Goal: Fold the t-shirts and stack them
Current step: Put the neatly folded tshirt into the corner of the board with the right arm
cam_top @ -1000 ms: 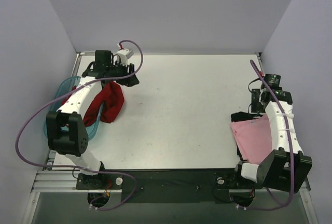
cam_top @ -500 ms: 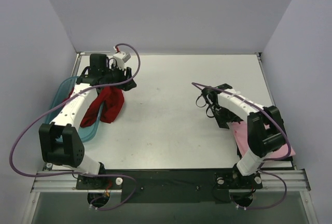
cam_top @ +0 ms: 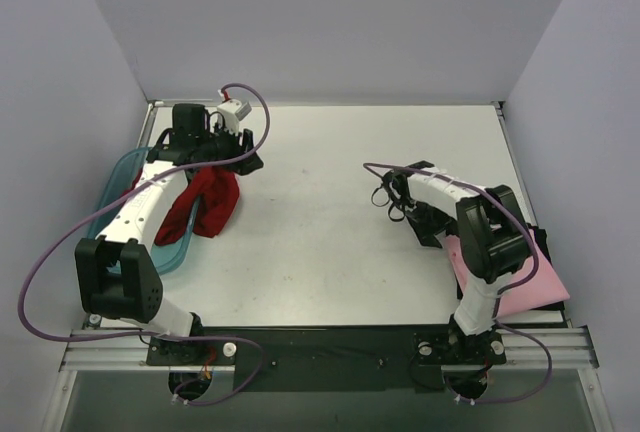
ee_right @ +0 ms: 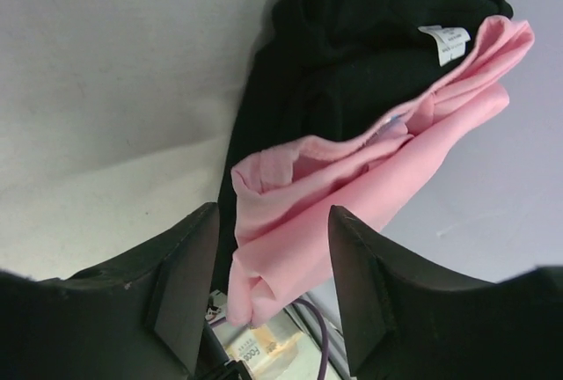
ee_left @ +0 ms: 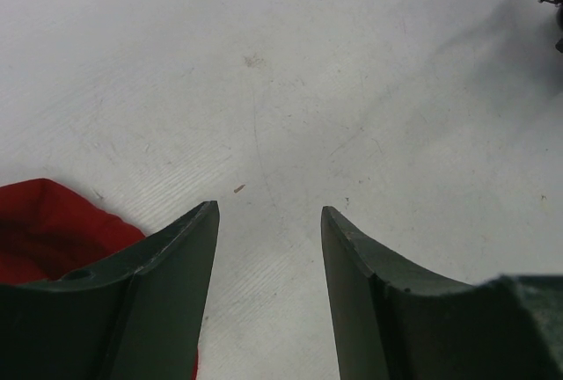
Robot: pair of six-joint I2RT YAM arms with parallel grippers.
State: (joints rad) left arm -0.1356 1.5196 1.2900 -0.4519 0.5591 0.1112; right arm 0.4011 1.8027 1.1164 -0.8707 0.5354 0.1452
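A dark red t-shirt (cam_top: 205, 202) lies bunched, draped from the teal bin onto the table; its edge (ee_left: 44, 235) shows at the lower left of the left wrist view. My left gripper (cam_top: 240, 157) (ee_left: 268, 208) stands open just past its far end, over bare table. A folded light pink t-shirt (cam_top: 510, 272) (ee_right: 352, 178) rests on a black t-shirt (cam_top: 540, 242) (ee_right: 352, 37) at the near right. My right gripper (cam_top: 422, 220) (ee_right: 273, 213) is open by the stack's left edge, pointing at it, with the cloth lying beyond its fingers.
The translucent teal bin (cam_top: 120, 177) stands at the table's left edge under the left arm. Purple cables loop off both arms. Grey walls close in the table on three sides, and a metal rail (cam_top: 330, 347) runs along the near edge.
My right arm has swung from the far right edge in toward the table's middle and bent back toward the stack. The left arm shifted slightly left; the red shirt stayed put.
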